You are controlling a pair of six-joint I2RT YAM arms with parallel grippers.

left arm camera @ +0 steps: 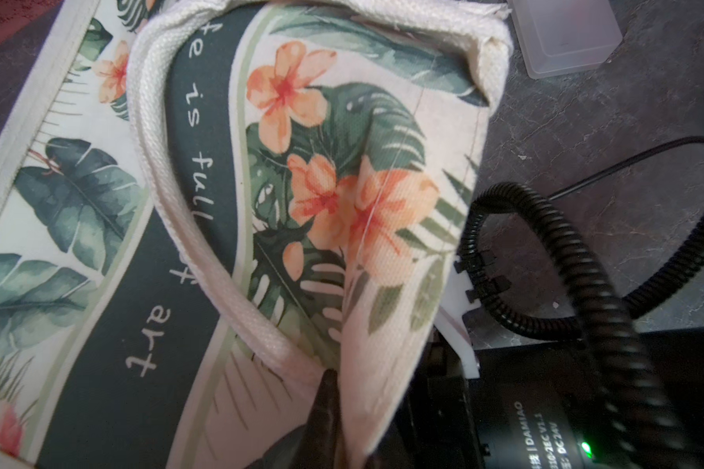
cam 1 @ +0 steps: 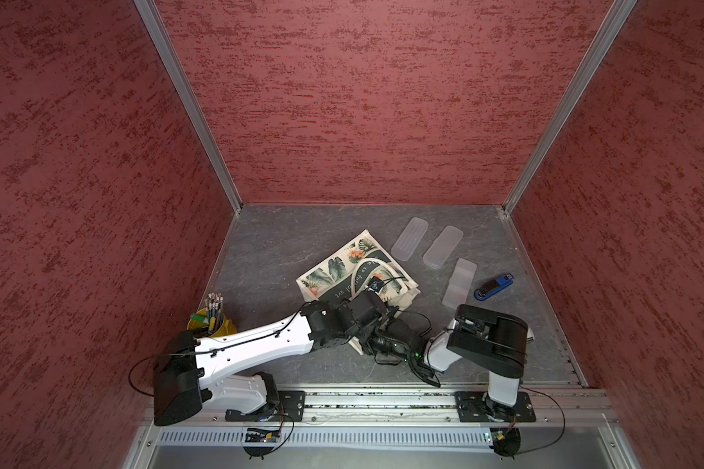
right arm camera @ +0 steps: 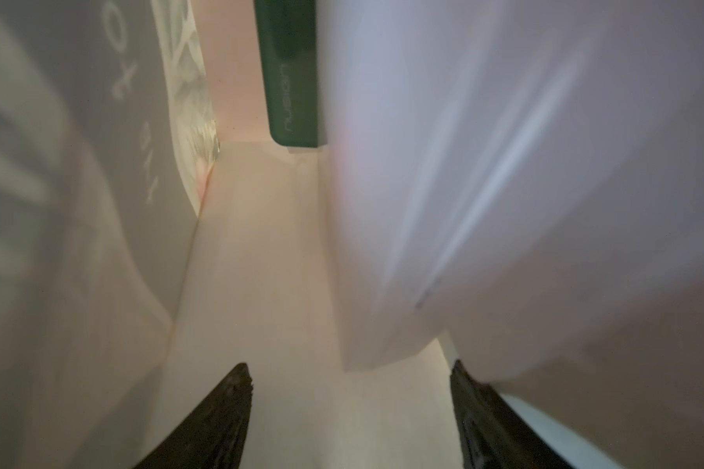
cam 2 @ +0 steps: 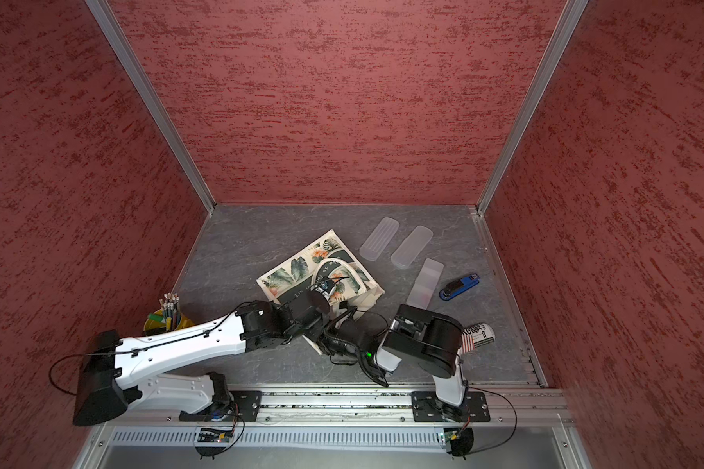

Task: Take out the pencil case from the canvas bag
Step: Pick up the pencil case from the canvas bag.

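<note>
Here, our left fingers (left arm camera: 326, 406) are pinched together on a raised fold at the rim of the canvas bag (left arm camera: 342, 182), just beside its rope handle (left arm camera: 171, 195), while our right fingers (right arm camera: 224, 414) stand apart inside the bag. Past them we see a dark green box (right arm camera: 293, 73) deep at the bag's end and a pale blurred mass (right arm camera: 504, 162) crowding one side, and we cannot tell which is the pencil case. The bag lies on its broad side on the table (cam 1: 269, 251), with three frosted cases (cam 1: 442, 247) and a blue stapler (cam 1: 494, 287) near it.
</note>
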